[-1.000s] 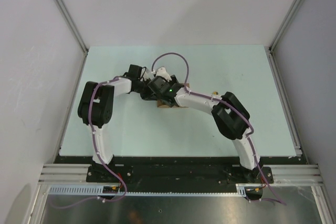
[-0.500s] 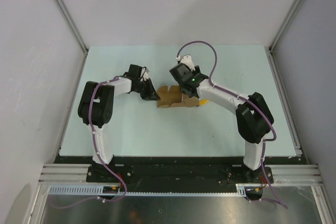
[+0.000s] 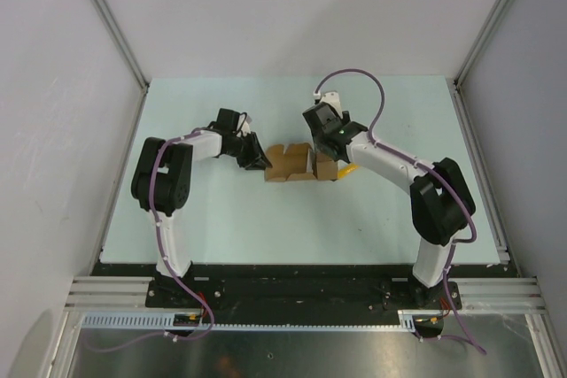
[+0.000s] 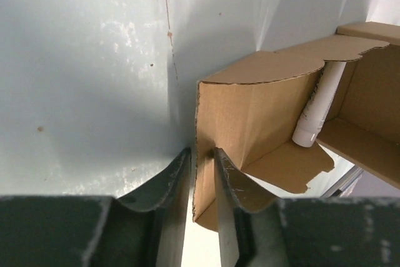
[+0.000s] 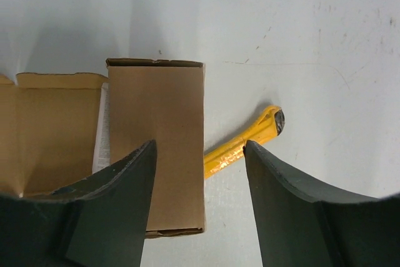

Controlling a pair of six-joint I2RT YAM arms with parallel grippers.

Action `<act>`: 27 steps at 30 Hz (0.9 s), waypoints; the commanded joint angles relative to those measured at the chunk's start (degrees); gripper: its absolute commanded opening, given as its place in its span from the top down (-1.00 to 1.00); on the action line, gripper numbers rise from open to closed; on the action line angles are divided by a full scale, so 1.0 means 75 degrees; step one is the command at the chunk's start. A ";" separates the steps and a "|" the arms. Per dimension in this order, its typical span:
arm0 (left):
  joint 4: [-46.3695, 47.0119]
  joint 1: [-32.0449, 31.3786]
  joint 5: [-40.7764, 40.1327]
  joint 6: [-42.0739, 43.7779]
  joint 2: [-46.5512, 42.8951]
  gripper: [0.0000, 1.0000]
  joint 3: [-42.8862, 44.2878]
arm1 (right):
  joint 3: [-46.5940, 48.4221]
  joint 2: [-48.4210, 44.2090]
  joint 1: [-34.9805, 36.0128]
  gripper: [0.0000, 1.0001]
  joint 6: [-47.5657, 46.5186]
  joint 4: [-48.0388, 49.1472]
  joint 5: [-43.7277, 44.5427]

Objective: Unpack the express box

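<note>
The express box [image 3: 288, 164] is a small brown carton lying opened at mid-table, flaps spread. My left gripper [image 3: 261, 163] is at its left side. In the left wrist view its narrow jaws [image 4: 202, 166] are slightly open around the edge of the carton's left wall [image 4: 250, 117]. A white tube [image 4: 315, 114] lies inside. My right gripper [image 3: 330, 150] hangs open above the right flap [image 5: 156, 148], holding nothing [image 5: 200, 148]. White paper [image 5: 100, 136] shows inside the carton.
A slim yellow cutter knife [image 5: 245, 144] lies on the pale green table [image 3: 399, 219] just right of the carton, partly under its flap; in the top view the knife [image 3: 348, 170] sits below my right wrist. Metal rails edge the table.
My right arm has swung from over the carton to its right side, uncovering it. The left arm has stayed at the left wall.
</note>
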 commanded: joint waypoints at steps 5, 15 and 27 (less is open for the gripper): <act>-0.0798 0.0003 -0.0643 0.0367 -0.0174 -0.10 -0.0016 | 0.0174 -0.0590 0.0116 -0.38 -0.0354 0.0395 -0.0762; -0.0635 -0.0055 0.0036 0.0462 0.0305 0.06 0.0347 | 0.0537 -0.0437 0.0339 -0.40 -0.0530 0.0582 -0.1172; -0.0388 -0.0020 0.0423 0.0672 -0.0782 1.00 0.0395 | 0.0537 -0.0555 0.0409 -0.34 -0.0706 0.1098 -0.2415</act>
